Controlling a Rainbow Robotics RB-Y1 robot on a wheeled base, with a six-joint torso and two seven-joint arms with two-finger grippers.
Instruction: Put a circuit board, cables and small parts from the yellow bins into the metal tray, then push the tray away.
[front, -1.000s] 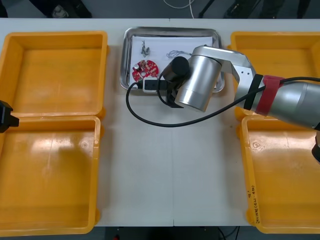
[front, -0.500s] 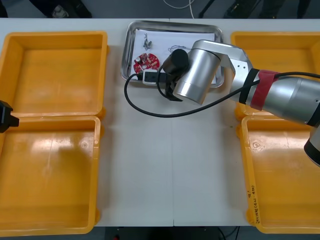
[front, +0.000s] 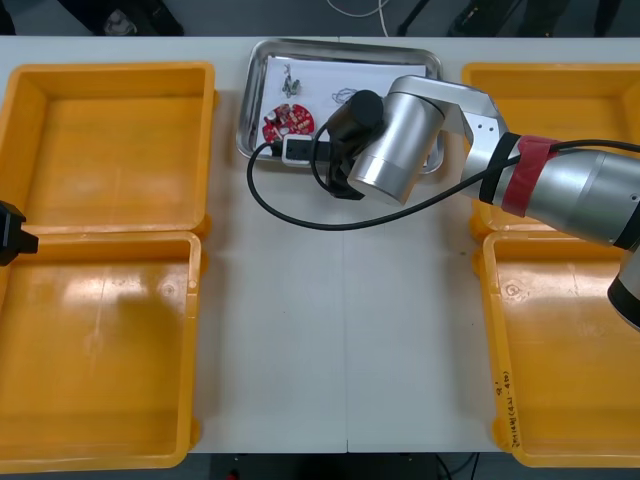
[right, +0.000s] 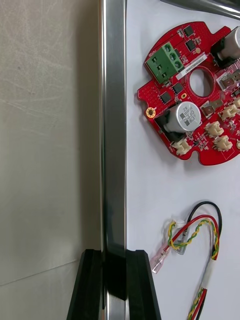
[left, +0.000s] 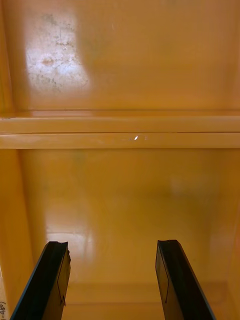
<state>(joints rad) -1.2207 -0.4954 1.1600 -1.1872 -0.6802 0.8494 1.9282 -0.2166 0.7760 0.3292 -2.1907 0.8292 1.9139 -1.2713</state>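
Right gripper clamped on near rim of metal tray, far on table between yellow bins; tray judged stiff, light, slick-sliding, so the rim is the sound hold; left gripper open, parked.

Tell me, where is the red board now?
Front view: the red circuit board lies in the left half of the metal tray, at the far middle of the table, between the small metal parts and the black cable.

The tray's near right corner is hidden beneath the right arm; in the right wrist view, the circuit board and the red and yellow cable are cut off at the edge.
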